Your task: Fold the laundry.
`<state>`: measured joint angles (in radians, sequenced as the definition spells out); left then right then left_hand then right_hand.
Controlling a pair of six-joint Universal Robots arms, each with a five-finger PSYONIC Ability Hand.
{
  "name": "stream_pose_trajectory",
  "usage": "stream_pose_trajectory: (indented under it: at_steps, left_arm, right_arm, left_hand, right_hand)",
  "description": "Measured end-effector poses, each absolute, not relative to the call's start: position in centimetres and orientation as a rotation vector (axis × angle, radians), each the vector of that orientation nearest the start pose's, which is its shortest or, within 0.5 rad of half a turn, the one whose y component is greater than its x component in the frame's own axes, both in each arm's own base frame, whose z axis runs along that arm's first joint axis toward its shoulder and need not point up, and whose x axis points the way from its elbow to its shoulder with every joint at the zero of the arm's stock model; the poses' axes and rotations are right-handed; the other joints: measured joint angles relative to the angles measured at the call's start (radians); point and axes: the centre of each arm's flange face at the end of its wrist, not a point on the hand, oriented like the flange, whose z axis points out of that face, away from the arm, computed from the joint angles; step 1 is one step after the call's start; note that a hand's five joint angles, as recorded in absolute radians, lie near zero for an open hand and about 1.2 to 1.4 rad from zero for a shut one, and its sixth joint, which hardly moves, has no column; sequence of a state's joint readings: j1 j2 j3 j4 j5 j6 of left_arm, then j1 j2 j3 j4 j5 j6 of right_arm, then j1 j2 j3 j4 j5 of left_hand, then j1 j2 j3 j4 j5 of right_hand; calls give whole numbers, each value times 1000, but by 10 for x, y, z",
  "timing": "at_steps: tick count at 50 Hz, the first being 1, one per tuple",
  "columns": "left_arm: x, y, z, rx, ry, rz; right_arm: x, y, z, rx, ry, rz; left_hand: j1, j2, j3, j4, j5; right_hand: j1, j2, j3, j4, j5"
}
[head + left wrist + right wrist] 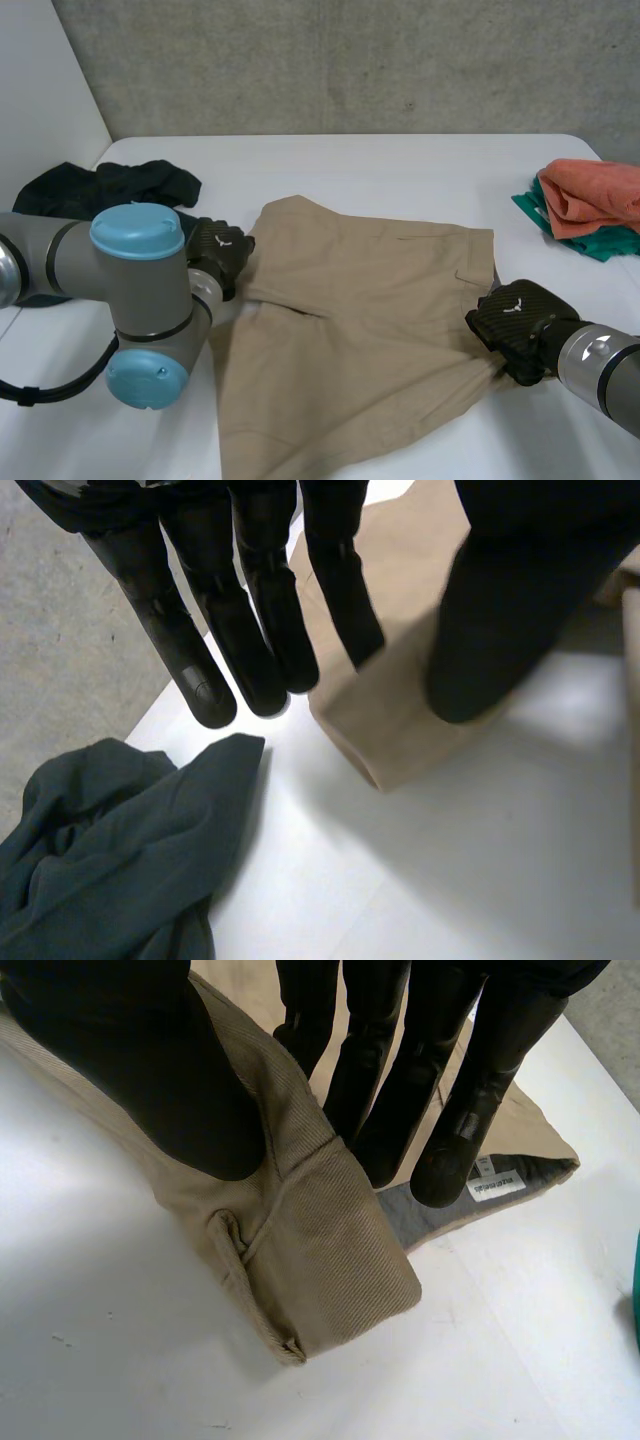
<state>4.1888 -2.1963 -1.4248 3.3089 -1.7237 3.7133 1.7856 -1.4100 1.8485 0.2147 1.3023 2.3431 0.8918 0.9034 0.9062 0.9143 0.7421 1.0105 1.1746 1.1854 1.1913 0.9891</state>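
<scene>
Tan shorts lie spread on the white table. My left hand is at their left corner. In the left wrist view its fingers are straight and stand apart from the thumb, above the tan corner, which lies loose on the table. My right hand is at the shorts' right edge. There its thumb and fingers pinch a folded-over bunch of the tan cloth. The grey inner waistband with a white label shows past the fingertips.
A dark crumpled garment lies at the table's far left, close to my left hand's fingertips. An orange cloth on a teal one sits at the right edge. A grey wall stands behind the table.
</scene>
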Motion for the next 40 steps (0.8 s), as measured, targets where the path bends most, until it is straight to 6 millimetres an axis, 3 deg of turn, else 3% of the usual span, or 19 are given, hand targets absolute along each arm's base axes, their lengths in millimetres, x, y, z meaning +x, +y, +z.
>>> stream_pose_trajectory:
  at_steps: [1,4,13,19,22,27,40]
  left_arm:
    - [-298,-280,143,1144,2132,-1760]
    - [-299,-279,151,1127,2122,-1787]
    - [-289,-262,206,981,2110,-1956]
    - [-280,-224,232,925,2212,-2030]
    - [-278,-208,233,944,2267,-2011]
    - [-273,-166,224,1041,2480,-1825]
    - [-260,-111,194,1051,2862,-1363]
  right_arm:
    - [205,-212,180,-1526,2367,-1442]
    - [206,-213,181,-1518,2364,-1459]
    - [208,-226,189,-1384,2362,-1552]
    - [210,-240,196,-1231,2365,-1583]
    - [211,-244,195,-1192,2369,-1575]
    - [215,-254,187,-1114,2382,-1536]
    - [218,-261,180,-1109,2372,-1552]
  left_hand:
    - [-155,-133,-131,-145,-146]
    - [-332,-326,-320,-336,-340]
    - [-364,-386,-381,-401,-407]
    - [-364,-386,-381,-401,-406]
    - [-364,-386,-381,-401,-407]
    - [-364,-408,-343,-358,-421]
    - [-364,-388,-345,-363,-399]
  right_hand:
    - [0,0,0,0,0]
    - [0,0,0,0,0]
    - [0,0,0,0,0]
    - [0,0,0,0,0]
    - [0,0,0,0,0]
    - [0,0,0,0,-2]
    - [0,0,0,0,0]
